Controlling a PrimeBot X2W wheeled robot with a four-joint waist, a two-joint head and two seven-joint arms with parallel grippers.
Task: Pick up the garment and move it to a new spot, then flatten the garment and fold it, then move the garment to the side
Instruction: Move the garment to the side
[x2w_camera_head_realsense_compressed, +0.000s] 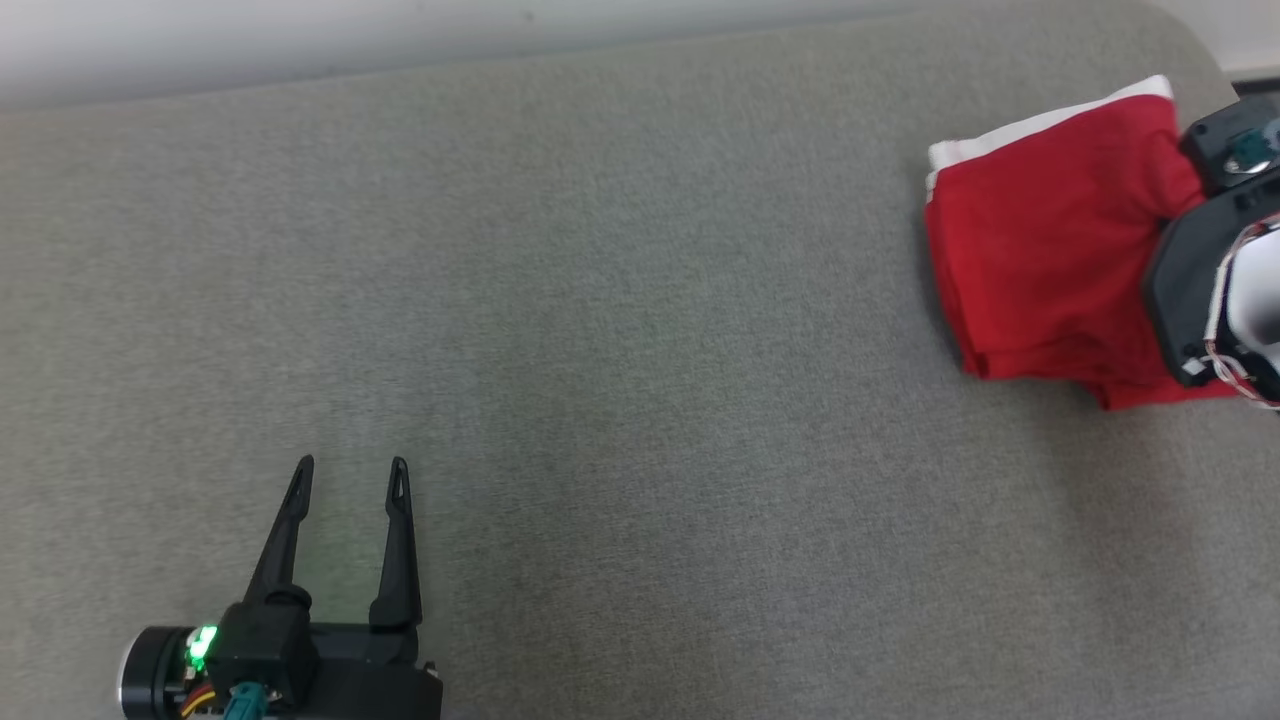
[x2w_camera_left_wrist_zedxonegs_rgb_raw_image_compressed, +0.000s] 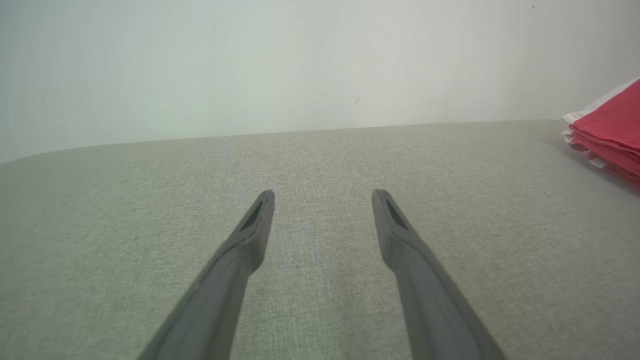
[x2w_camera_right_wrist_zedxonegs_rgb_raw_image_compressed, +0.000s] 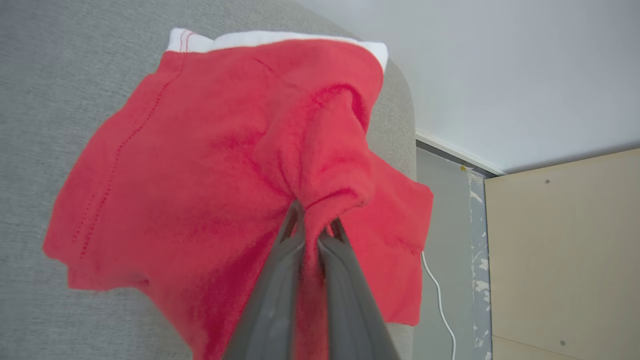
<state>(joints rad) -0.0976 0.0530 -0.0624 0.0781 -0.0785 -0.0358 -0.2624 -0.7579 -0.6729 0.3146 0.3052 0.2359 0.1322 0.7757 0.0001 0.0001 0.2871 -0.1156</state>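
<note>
R fingers (x2w_camera_right_wrist_zedxonegs_rgb_raw_image_compressed: 280, 285) clamped on red garment (x2w_camera_right_wrist_zedxonegs_rgb_raw_image_compressed: 200, 165); L fingers (x2w_camera_head_realsense_compressed: 400, 550) spread above grey surface (x2w_camera_head_realsense_compressed: 640, 350).

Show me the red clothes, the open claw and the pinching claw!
red garment (x2w_camera_head_realsense_compressed: 1040, 250): head view, middle of its top layer.
left gripper (x2w_camera_head_realsense_compressed: 351, 465): head view, gap between its open fingertips.
right gripper (x2w_camera_right_wrist_zedxonegs_rgb_raw_image_compressed: 316, 217): right wrist view, between fingertips pinching the red garment.

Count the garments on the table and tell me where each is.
1. The red garment sits folded at the far right end of the table, pinched by the right gripper. The white edge looks like its own trim, but the folds could hide another layer.
</note>
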